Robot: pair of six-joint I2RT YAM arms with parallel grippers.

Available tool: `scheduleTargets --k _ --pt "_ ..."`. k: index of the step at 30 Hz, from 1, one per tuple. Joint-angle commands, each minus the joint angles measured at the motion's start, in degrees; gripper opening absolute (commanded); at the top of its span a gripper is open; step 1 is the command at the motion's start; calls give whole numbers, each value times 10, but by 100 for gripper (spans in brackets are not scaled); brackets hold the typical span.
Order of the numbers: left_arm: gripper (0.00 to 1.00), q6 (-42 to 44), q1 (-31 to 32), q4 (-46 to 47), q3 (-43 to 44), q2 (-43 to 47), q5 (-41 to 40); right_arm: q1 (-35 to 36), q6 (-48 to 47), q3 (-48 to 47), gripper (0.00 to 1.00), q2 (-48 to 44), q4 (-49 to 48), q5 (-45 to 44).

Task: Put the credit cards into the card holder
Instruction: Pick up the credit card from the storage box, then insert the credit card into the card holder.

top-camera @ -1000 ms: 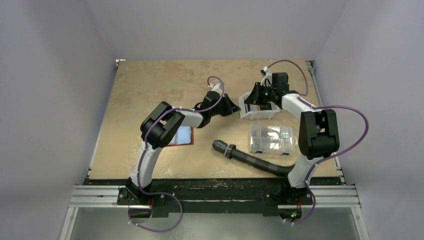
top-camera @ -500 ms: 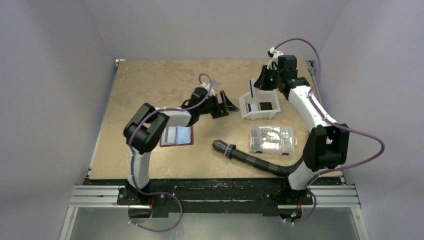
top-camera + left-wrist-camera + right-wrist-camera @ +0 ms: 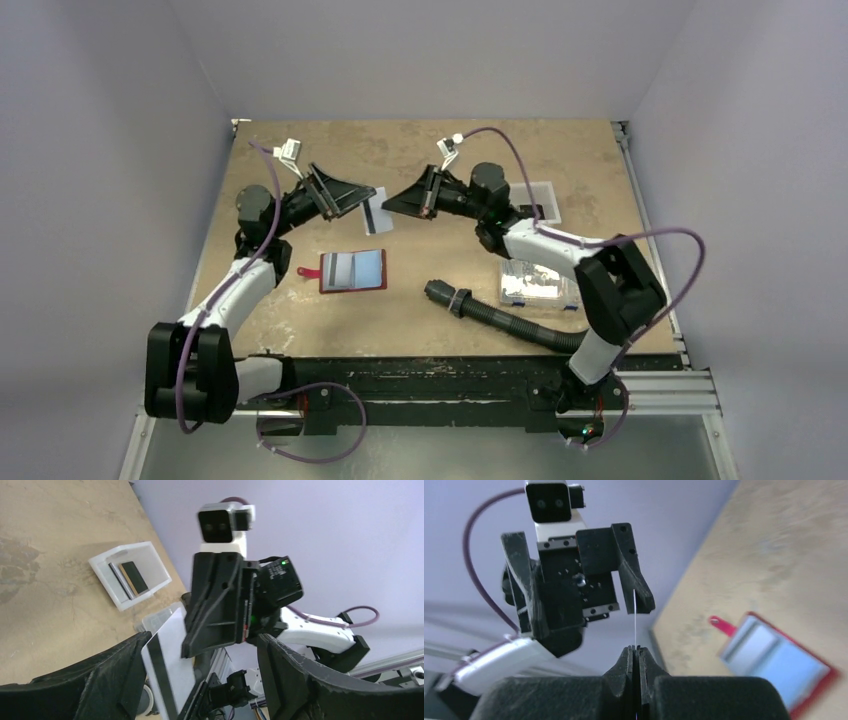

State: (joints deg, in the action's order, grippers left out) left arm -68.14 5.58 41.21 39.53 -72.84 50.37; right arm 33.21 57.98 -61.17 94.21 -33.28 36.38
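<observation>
Pale lilac walls, mottled tan tabletop, aluminium rail along near edge

"What colours is the credit card showing?"

"It is showing a pale whitish face, with one dark stripe running along an edge."

"And the card holder?"

"It is showing red all over, its tab too. One card in it is showing blue, the other grey with darker bands."

"The table?"

"It is looking tan, mottled with darker patches. The tray is looking white, the ribbed hose black, and the cable purple."
</observation>
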Motion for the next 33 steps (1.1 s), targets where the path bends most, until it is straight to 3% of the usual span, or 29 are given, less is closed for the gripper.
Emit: scheduleTargets --k 1,4,6,8,11,12,14,16,17,18,20,21,23,28,33 --pt "72 -60 -17 47 -55 44 -1 26 236 16 0 58 -339 -2" --pt "60 -127 -21 132 -83 45 -7 34 260 18 0 79 -374 -14" --pt "56 -145 -21 138 -89 42 -7 35 254 29 0 74 -370 -29" --pt "56 -151 -22 143 -94 46 -10 35 244 37 0 67 -360 -43" --pt "65 -149 -21 132 -90 46 -3 35 241 41 0 68 -357 -68" --pt "62 -149 -21 131 -90 46 -1 35 238 33 0 72 -351 -69" --pt "36 -140 -22 122 -87 46 3 37 237 23 0 79 -347 -66" --pt "9 -87 -26 36 -64 50 6 40 223 21 0 80 -328 -69" --pt "0 -34 -32 -52 -43 55 3 40 205 15 0 79 -298 -65" --pt "0 53 -39 -176 -15 57 -13 40 170 7 1 76 -241 -55" --pt "0 255 -47 -468 74 45 -98 37 64 -26 18 65 -84 -54" --pt "0 369 -47 -574 114 28 -146 37 -3 -45 25 62 11 -70" --pt "0 459 -46 -709 163 -2 -228 41 -137 -110 32 78 183 -95" --pt "0 476 -47 -747 156 -11 -301 79 -271 -201 21 153 322 -31" --pt "0 470 -46 -737 130 -62 -220 124 -291 -244 1 231 371 25"
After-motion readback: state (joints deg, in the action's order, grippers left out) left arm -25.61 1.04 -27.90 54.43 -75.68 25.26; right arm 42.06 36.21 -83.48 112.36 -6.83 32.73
